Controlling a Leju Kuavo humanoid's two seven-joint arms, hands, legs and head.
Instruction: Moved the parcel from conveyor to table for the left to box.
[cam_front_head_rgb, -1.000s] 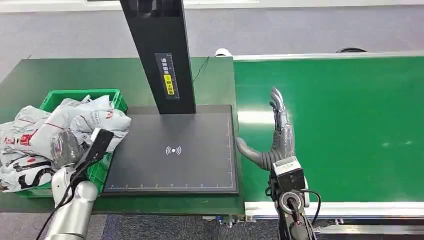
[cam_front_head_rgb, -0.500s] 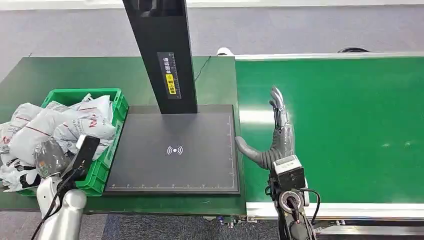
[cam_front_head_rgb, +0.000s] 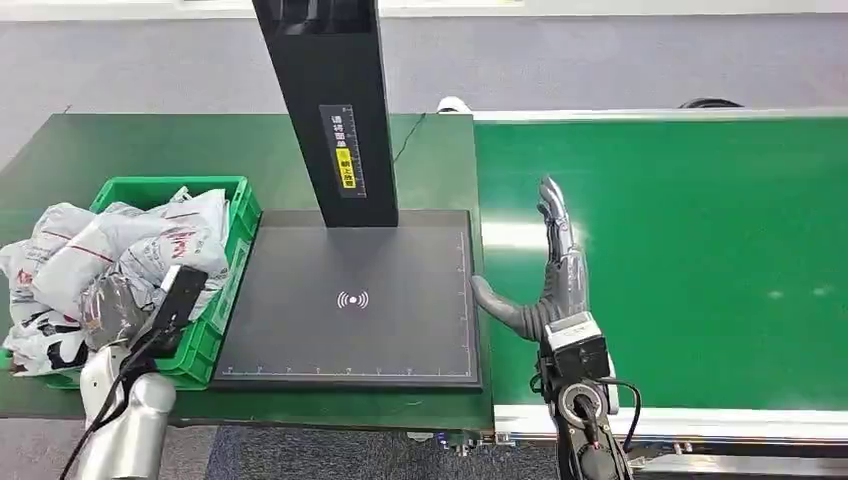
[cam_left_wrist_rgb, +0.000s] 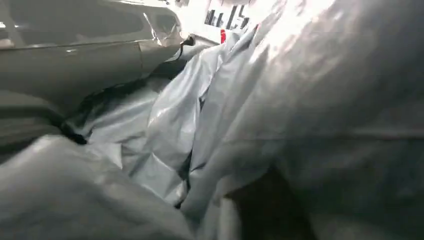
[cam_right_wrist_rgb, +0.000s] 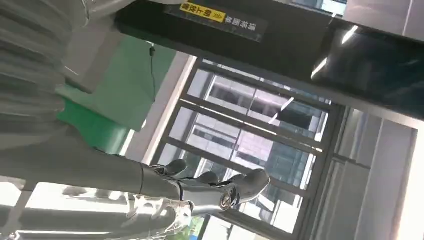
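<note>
Right robot hand (cam_front_head_rgb: 553, 272) flat, released, over smooth conveyor (cam_front_head_rgb: 700, 250); left robot hand (cam_front_head_rgb: 118, 305) among crinkled grey parcels (cam_front_head_rgb: 120, 245), grasp unclear.

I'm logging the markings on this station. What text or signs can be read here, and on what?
Black post: white characters over a yellow label, too small to read.
Scanner pad: a white wireless-wave sign, no words.
Grey parcels in the green crate: red and black print, unreadable.
</note>
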